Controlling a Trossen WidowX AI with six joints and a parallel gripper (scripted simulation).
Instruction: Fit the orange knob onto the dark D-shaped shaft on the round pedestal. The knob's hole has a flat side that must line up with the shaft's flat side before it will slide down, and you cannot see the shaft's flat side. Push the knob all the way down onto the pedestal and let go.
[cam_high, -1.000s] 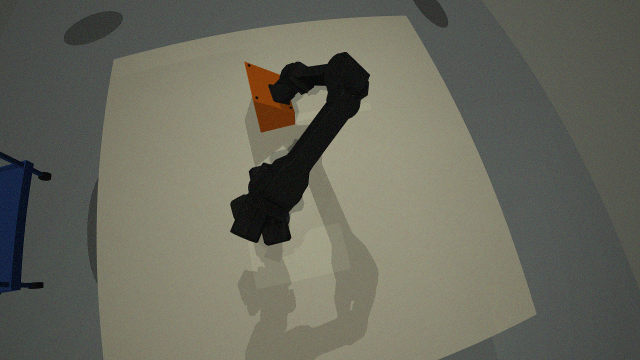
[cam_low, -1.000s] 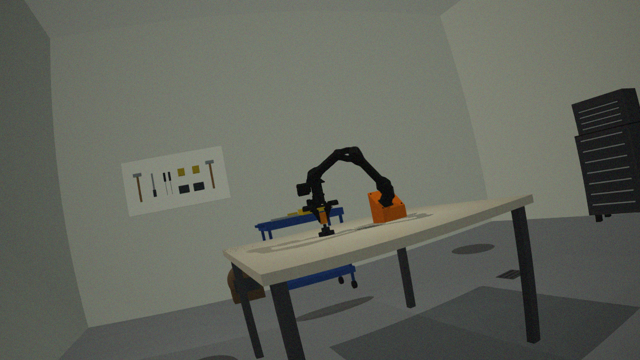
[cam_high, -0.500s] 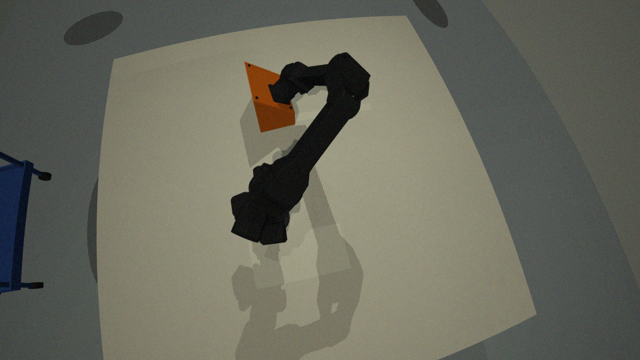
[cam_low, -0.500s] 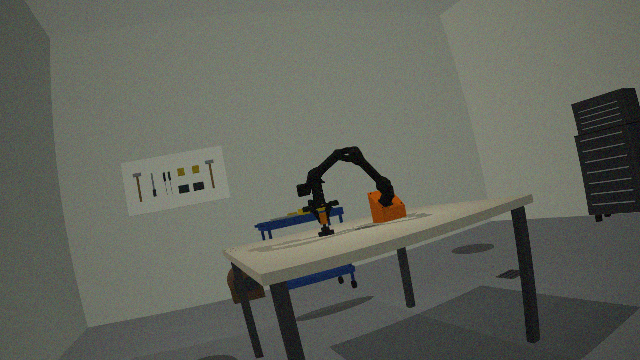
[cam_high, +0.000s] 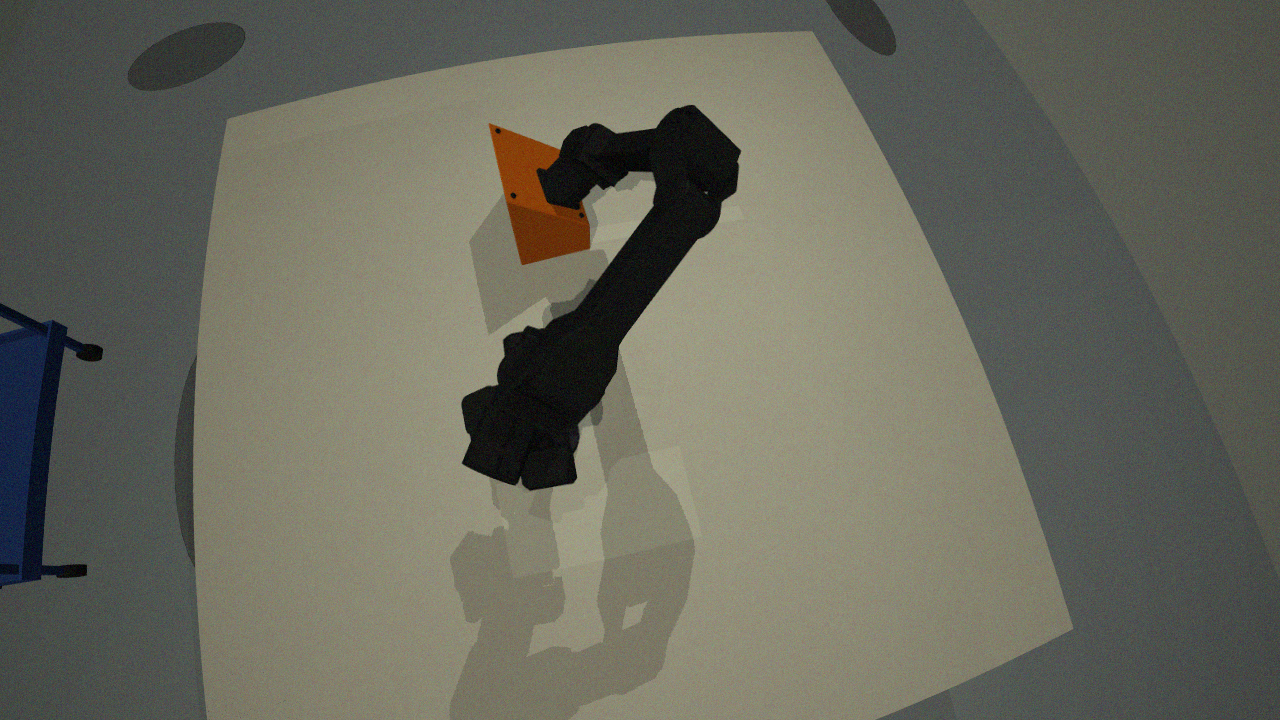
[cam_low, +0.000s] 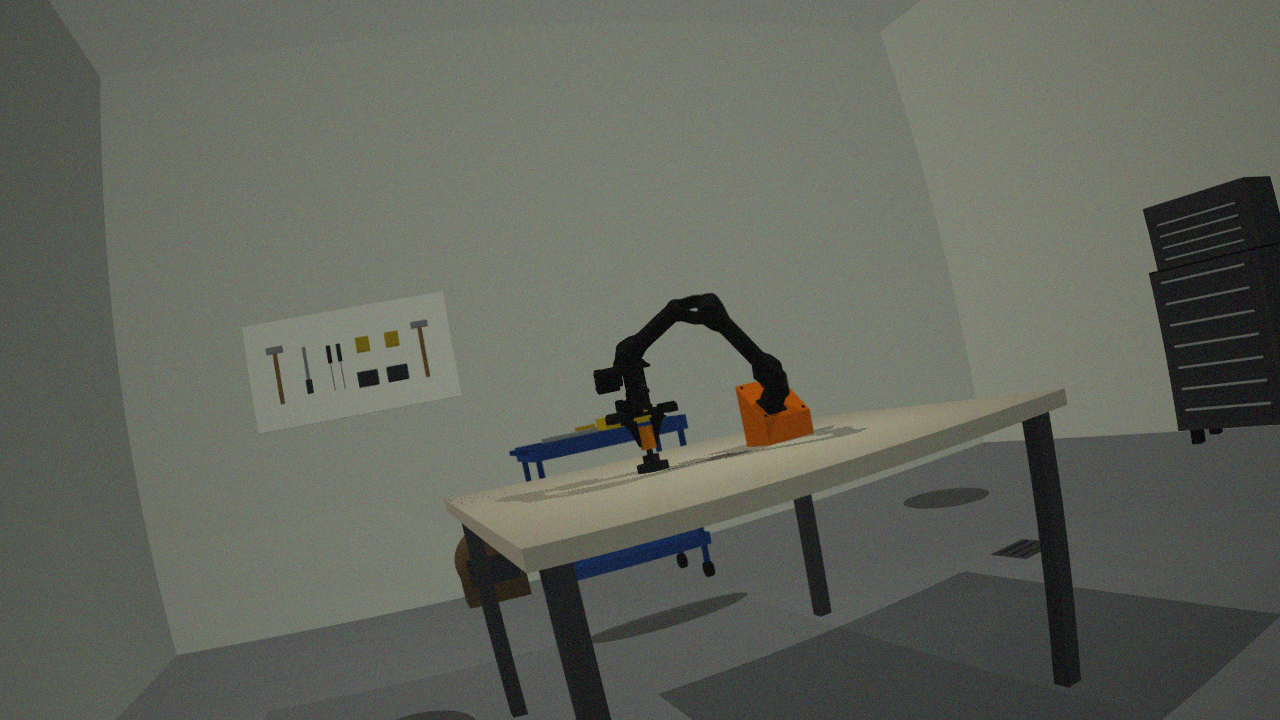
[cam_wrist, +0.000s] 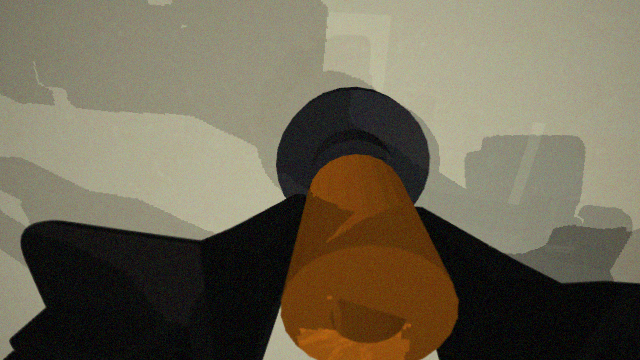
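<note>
My gripper (cam_low: 647, 433) (cam_wrist: 356, 211) is shut on the orange knob (cam_low: 648, 438) (cam_wrist: 360, 230), with one black finger on each side. The knob is upright over the dark round pedestal (cam_low: 654, 466) (cam_wrist: 305, 130). Its top face, with a D-shaped recess, shows low in the wrist view. In the exterior view the orange part sits above the pedestal's wide base, with a narrow dark part between them. The shaft and its flat side cannot be made out, and the knob's underside is hidden. In the top view the arm hides both knob and pedestal.
The pedestal stands on the pale table (cam_high: 850, 402) (cam_low: 895, 447). The arm's orange base box (cam_high: 550, 237) (cam_low: 780, 429) stands at the other end of the arm. A blue cart (cam_high: 22, 447) (cam_low: 537, 447) is beyond the table edge. Arm shadows cross the table.
</note>
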